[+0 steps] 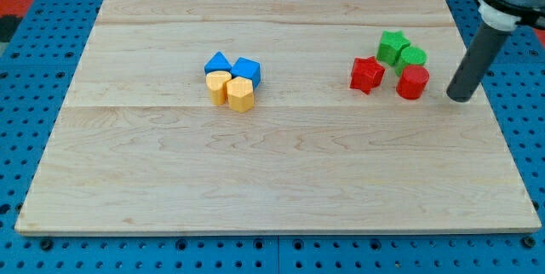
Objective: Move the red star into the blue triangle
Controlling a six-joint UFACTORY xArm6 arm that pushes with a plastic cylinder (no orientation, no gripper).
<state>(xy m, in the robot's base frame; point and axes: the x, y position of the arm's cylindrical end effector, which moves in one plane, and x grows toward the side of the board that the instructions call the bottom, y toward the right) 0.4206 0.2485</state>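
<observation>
Camera view shows you the red star at the desk's right, touching neither its green star, green block nor red block neighbours, with the blue triangle well apart to the left, bunched against a blue cube and two yellow blocks. You have no hand here: my tip rests just right of the red block, so that cluster lies between it and the bare wood leading left. Pale planks sit on blue pegboard, with no writing legible.

We saw a blue cube touching two yellow blocks; a green star, green block and red block clustered right.
</observation>
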